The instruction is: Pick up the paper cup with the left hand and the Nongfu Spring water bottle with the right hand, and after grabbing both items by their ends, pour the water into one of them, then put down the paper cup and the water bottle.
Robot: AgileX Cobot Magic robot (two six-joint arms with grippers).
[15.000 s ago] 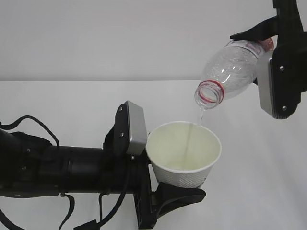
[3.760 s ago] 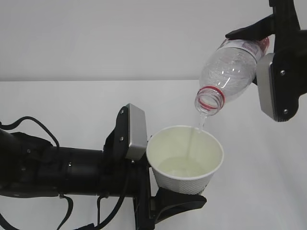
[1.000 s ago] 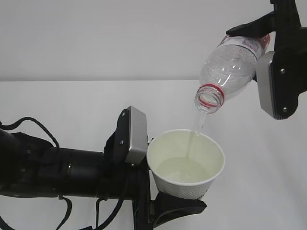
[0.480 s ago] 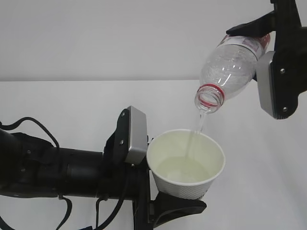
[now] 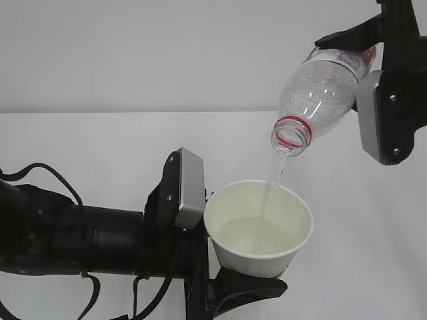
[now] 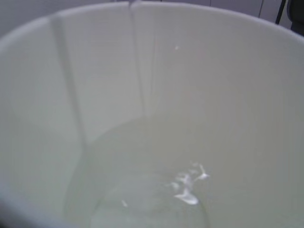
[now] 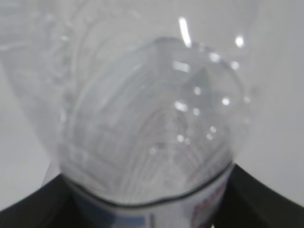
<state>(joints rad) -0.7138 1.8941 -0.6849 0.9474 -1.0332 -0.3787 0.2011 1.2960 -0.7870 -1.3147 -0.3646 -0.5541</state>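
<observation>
The white paper cup [image 5: 250, 257] stands upright in my left gripper [image 5: 244, 273], which is shut on its lower part; one black finger [image 5: 248, 291] shows under it. Clear water [image 5: 257, 235] lies in its bottom. Above and to the right, the Nongfu Spring water bottle [image 5: 320, 99] tilts mouth-down, my right gripper [image 5: 363, 67] shut on its labelled end. A thin stream [image 5: 272, 181] falls from the red-ringed mouth into the cup. The left wrist view shows mostly the cup's cream inside [image 6: 228, 95] and the water [image 6: 156, 190]. The bottle [image 7: 152, 118] fills the right wrist view, between black fingers [image 7: 28, 209].
The white table [image 5: 100, 140] runs back to a plain white wall. My left arm's black body and cables [image 5: 40, 175] lie across the lower left. The right arm's grey module [image 5: 383, 113] hangs at the right edge.
The stream from the bottle's mouth looks thinner than half a second ago. Both arms, the cup and the bottle hold the same places.
</observation>
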